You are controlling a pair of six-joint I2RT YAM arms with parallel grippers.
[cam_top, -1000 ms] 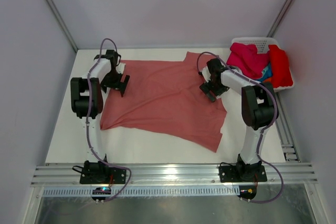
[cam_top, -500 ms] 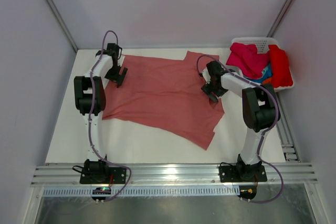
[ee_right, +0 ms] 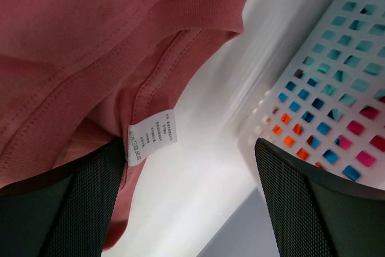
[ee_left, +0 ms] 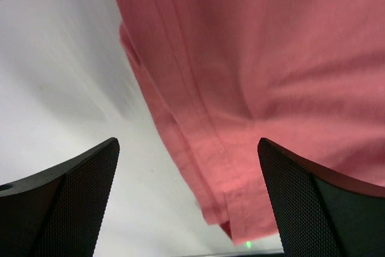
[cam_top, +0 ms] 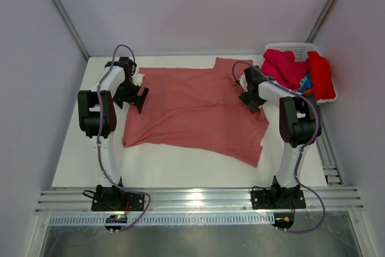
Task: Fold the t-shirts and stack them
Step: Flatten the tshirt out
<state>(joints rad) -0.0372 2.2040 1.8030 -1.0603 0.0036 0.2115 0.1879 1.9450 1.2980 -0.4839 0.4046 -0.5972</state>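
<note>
White table (cam_top: 180, 170): one salmon t-shirt (cam_top: 192, 106) lies spread out from the far edge well into the near half, unfolded and slightly wrinkled, its near edge slanting toward the near right, and a white plastic basket (cam_top: 289, 47) stands at the far right corner, near the shirt.

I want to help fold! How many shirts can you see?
5. A salmon shirt lies spread on the table; magenta, red, blue and orange ones are piled in the white basket. More may be hidden underneath.
</note>
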